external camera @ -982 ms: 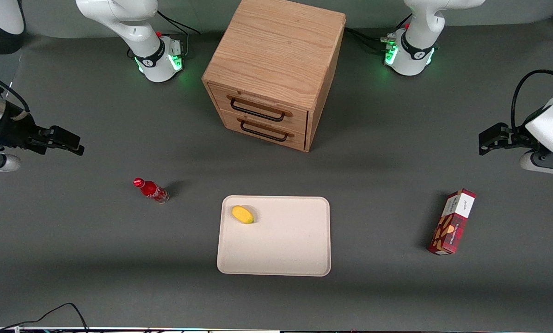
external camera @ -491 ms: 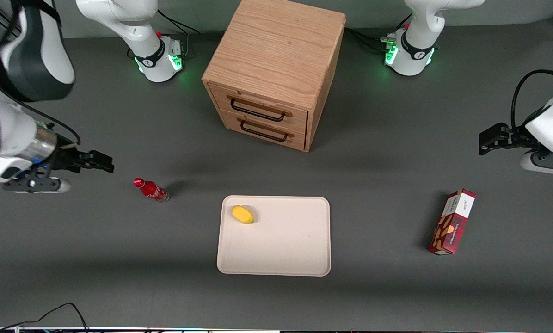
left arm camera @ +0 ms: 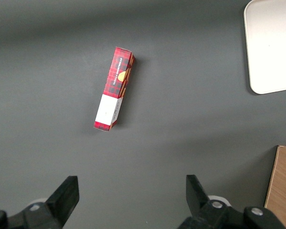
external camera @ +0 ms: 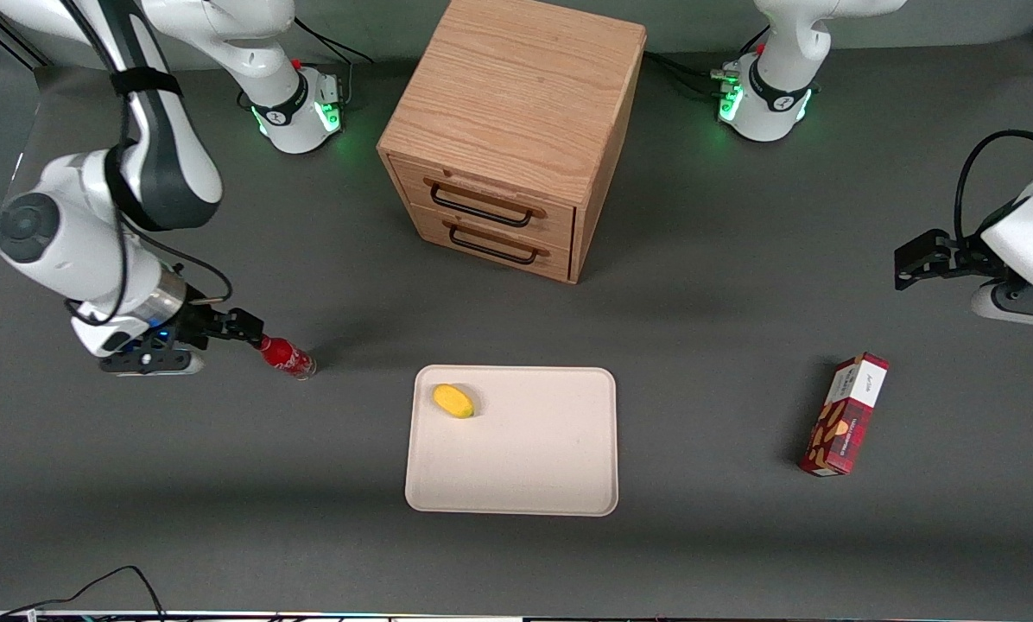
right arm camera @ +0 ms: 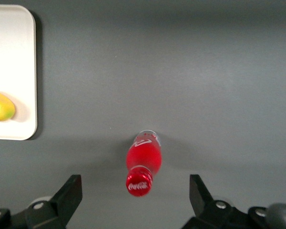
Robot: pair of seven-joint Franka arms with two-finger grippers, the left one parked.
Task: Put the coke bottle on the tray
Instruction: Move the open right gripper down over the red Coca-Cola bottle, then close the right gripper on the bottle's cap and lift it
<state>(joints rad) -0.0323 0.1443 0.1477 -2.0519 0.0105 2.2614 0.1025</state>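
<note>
Approach stage: coke bottle (right arm camera: 143, 167) not yet grasped.
Bottle stands on the grey surface (external camera: 223, 484), apart from the tray (external camera: 525, 466), toward the working arm's end. The gripper (right arm camera: 135, 196) hovers above its cap, fingers (right arm camera: 69, 193) spread wide and touching nothing. Tray holds only a yellow fruit (external camera: 453, 401). Grasping, carrying and setting down all appear left to do.
</note>
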